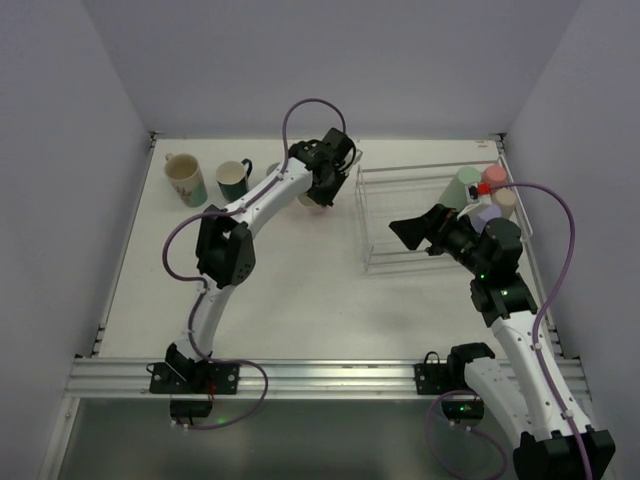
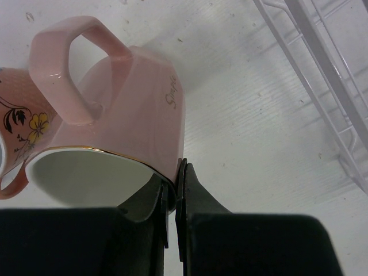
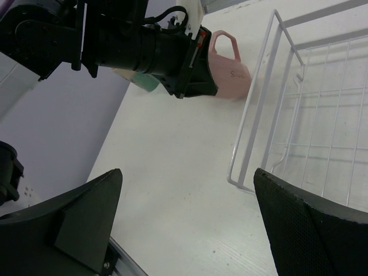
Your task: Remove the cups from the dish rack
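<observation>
My left gripper [image 2: 175, 172] is shut on the wall of a pink mug [image 2: 126, 109], one finger inside the rim and one outside. The mug [image 3: 227, 66] lies tilted on its side, handle up, low at the table just left of the dish rack [image 1: 430, 215]. I cannot tell whether it touches the table. Against it on the left is a salmon cup [image 2: 23, 126] with a flower print. My right gripper [image 1: 410, 235] hangs open and empty over the rack's near left part. Several cups stand at the rack's far right: mint green [image 1: 465, 185], coral red [image 1: 493, 178], lavender [image 1: 482, 213].
A cream mug [image 1: 185, 178] and a dark green mug [image 1: 234, 180] stand on the table at the back left. The rack's white wire side [image 3: 259, 103] rises just right of the pink mug. Walls close in the table at the back and on both sides.
</observation>
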